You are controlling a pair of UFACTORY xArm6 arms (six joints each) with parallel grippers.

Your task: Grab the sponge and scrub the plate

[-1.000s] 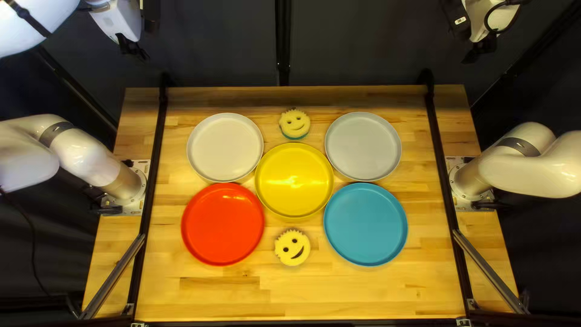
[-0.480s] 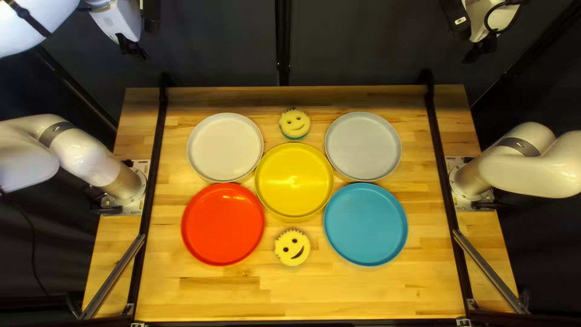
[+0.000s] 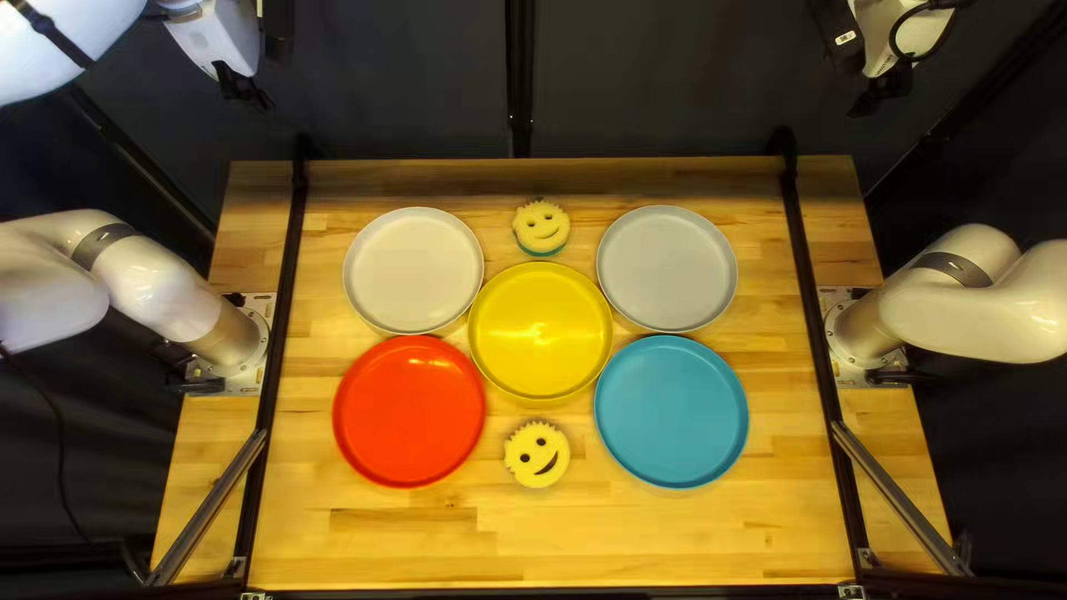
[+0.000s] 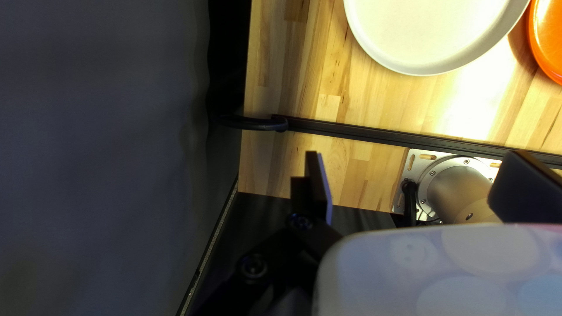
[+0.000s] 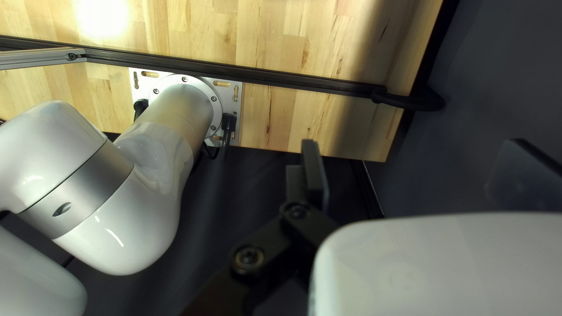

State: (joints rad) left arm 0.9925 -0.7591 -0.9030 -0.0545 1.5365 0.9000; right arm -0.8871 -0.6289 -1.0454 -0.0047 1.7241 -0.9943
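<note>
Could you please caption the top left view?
Two smiley-face sponges flank a yellow plate amid white, gray, red and blue plates on a wooden table.

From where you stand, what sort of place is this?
Probably a robot test cell: two white jointed arms mounted beside a pale wooden table, round coloured plates laid out, and a dark fabric curtain behind.

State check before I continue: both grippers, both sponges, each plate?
Left gripper: open, holding nothing
Right gripper: open, holding nothing
Far sponge: on table, smiley side up
Near sponge: on table, smiley side up
White plate: right side up
Gray plate: right side up
Yellow plate: right side up
Red plate: right side up
Blue plate: right side up
</note>
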